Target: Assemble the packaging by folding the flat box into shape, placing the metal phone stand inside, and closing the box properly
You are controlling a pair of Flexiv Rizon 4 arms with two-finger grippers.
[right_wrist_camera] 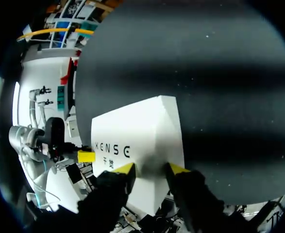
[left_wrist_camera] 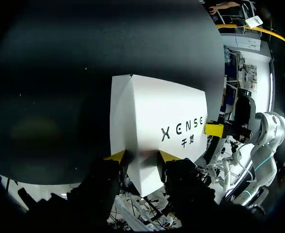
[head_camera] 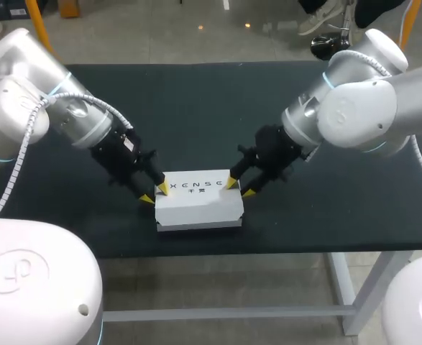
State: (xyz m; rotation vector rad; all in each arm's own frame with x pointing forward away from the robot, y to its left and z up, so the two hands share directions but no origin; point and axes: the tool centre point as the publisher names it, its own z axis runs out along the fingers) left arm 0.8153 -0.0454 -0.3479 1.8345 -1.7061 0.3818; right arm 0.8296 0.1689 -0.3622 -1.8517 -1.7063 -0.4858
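Already folded into shape with its lid down, the white box (head_camera: 200, 205) sits flat on the dark worktop (head_camera: 196, 108), close to the edge on the robot's side and about midway along it. Its printed top faces up.

The left hand (head_camera: 154, 194) is at the box's left end. Its fingers are parted and straddle the upper end edge, with one yellow tip over the top face at the far left corner and the other just outside the end wall. In the left wrist view that edge runs down between the two tips.

The right hand (head_camera: 240, 187) mirrors this at the right end, fingers likewise parted astride the edge at the far right corner. Whether the tips of either hand press on the card, I cannot tell.
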